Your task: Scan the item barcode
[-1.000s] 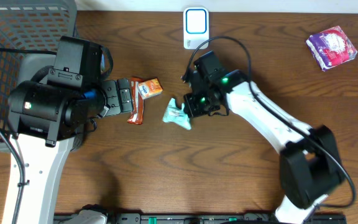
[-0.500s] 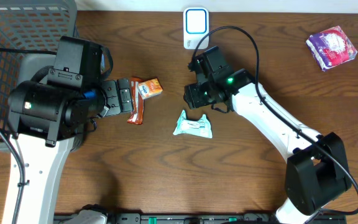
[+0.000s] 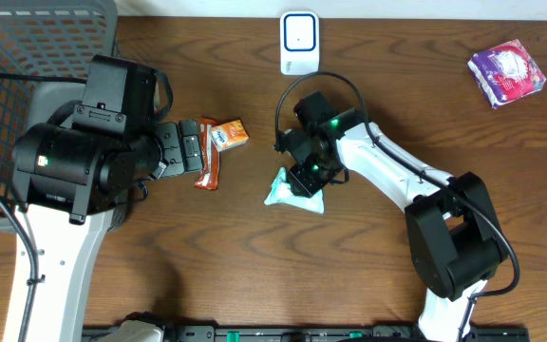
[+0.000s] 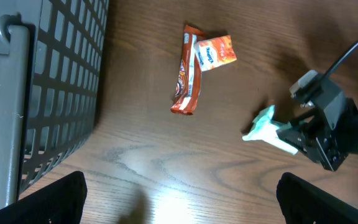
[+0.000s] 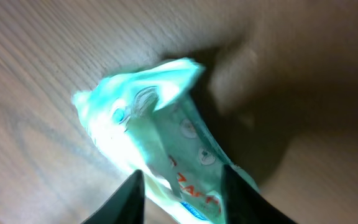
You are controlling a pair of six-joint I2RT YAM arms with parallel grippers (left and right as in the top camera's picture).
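The item, a teal plastic packet [image 3: 281, 196] [image 4: 263, 127] [image 5: 160, 118], lies on the wooden table just below centre. My right gripper [image 3: 304, 177] [image 5: 182, 174] is down on top of it, and its two dark fingers stand partly open on either side of the packet's middle. The packet's printed face shows between them. A white scanner [image 3: 299, 43] stands at the table's far edge, above the packet. My left gripper [image 3: 190, 147] [image 4: 179, 196] hovers wide open over bare wood to the left, holding nothing.
An orange packet [image 3: 230, 135] [image 4: 215, 51] and a red-brown bar [image 3: 208, 163] [image 4: 187, 78] lie by the left gripper. A purple packet [image 3: 507, 71] sits far right. A grey plastic basket [image 3: 17, 66] [image 4: 42, 93] fills the left side.
The right gripper let the teal packet drop flat on the table, lifted away, then came back down over it with its jaws narrowing. The left arm has not moved.
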